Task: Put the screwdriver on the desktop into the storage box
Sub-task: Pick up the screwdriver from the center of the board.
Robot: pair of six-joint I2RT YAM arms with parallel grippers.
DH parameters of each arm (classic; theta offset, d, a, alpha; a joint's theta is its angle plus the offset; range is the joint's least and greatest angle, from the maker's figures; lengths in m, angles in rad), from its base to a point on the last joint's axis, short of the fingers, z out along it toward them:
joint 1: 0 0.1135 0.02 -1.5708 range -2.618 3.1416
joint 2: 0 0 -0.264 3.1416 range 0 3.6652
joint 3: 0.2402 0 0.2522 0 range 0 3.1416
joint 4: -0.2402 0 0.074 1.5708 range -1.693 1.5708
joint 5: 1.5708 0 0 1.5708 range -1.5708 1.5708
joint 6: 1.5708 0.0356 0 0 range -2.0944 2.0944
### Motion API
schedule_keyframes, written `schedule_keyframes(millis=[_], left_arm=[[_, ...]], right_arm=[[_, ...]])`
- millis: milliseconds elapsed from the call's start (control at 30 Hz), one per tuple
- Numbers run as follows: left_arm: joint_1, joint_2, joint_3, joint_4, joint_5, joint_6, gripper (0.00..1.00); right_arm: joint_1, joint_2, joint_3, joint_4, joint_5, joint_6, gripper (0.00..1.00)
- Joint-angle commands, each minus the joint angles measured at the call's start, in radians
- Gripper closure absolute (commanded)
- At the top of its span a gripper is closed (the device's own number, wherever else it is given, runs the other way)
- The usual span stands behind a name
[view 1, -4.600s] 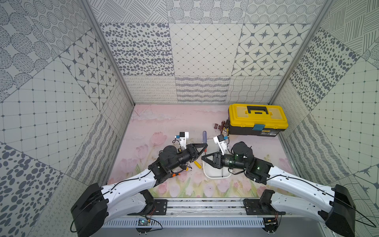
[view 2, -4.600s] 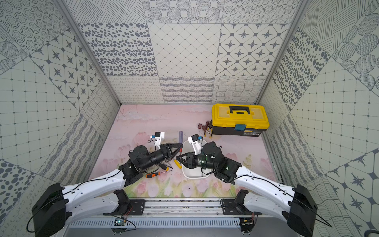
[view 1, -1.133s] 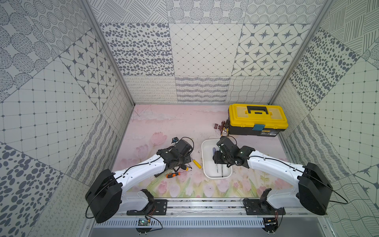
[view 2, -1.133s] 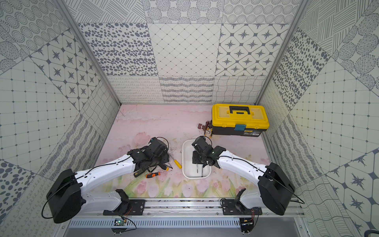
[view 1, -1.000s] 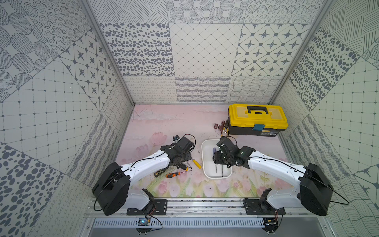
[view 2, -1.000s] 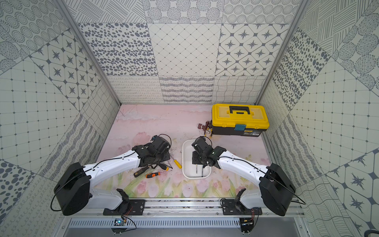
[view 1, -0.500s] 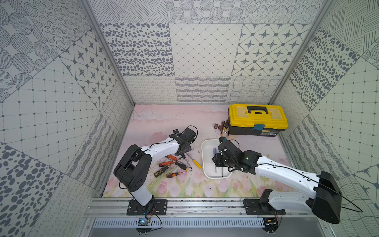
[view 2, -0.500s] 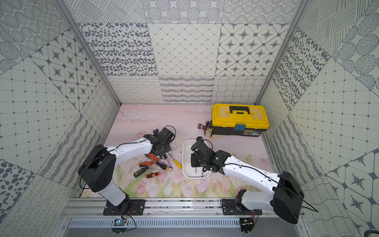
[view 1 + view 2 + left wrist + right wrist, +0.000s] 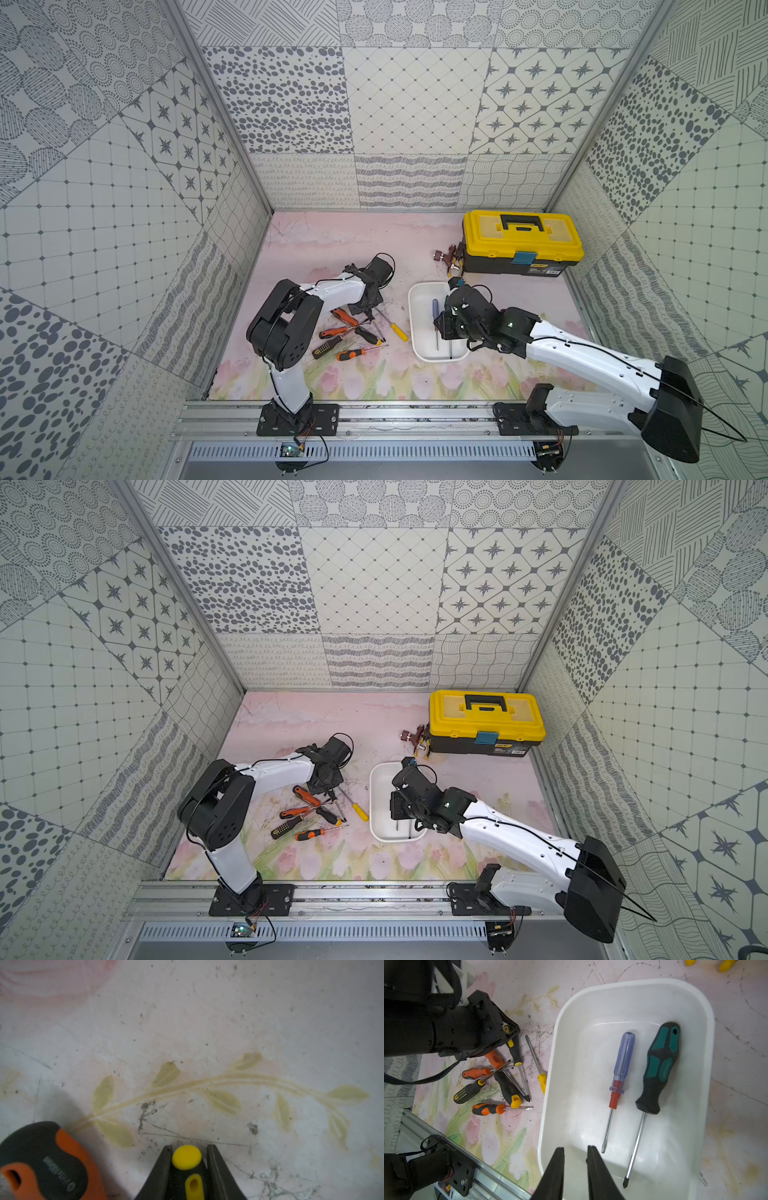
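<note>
1. Where the left wrist camera looks along its own fingers, I see the left gripper (image 9: 189, 1145) closed narrow on a black-and-yellow screwdriver (image 9: 187, 1157). Both jaws sit against the sides of its handle, near the yellow butt cap.
2. That view cuts the handle off at the frame edge. The right wrist view gives me the rest: the shaft lies flat on the desktop (image 9: 737, 1022) in a pile of other screwdrivers.
3. My right gripper (image 9: 576, 1147) hangs above one end of the storage box (image 9: 633, 984), its jaws a narrow slit apart with nothing between them.
4. Inside the box lie a blue clear-handled screwdriver (image 9: 623, 1059) and a green-and-black screwdriver (image 9: 660, 1064), side by side.
5. In both top views the right arm covers the green handle. In a top view the blue clear-handled screwdriver (image 9: 435, 307) shows its handle, and two thin shafts peek out below the wrist.
6. Both top views hide the left gripper's fingers under its wrist, so I read that grip only from the wrist cameras.
7. A yellow-handled screwdriver (image 9: 399, 331) lies just beside the box wall, with the pile between it and the left arm.
8. An orange-and-black handle (image 9: 41, 1163) is cut off by the left wrist frame, its lettering blurred. Beside the yellow toolbox (image 9: 521, 232) at the back sit small brown bits (image 9: 449, 255) that I cannot identify.
</note>
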Motion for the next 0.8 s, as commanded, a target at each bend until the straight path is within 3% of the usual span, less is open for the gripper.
schedule_keyframes(millis=[0, 133, 500, 767], left_arm=[[0.013, 0.02, -0.01, -0.003, 0.052, -0.022, 0.84], [0.013, 0.0, -0.008, -0.011, 0.054, -0.026, 1.0], [-0.002, -0.184, -0.005, -0.06, 0.055, -0.012, 1.0], [-0.091, -0.434, 0.01, -0.12, -0.075, 0.044, 1.0]], right_arm=[[0.001, -0.027, -0.016, 0.011, -0.004, 0.006, 0.75], [0.002, -0.043, -0.021, 0.011, -0.004, 0.005, 0.75], [0.001, -0.044, -0.012, 0.01, -0.017, -0.002, 0.76], [0.001, -0.051, 0.011, 0.011, -0.043, -0.015, 0.74]])
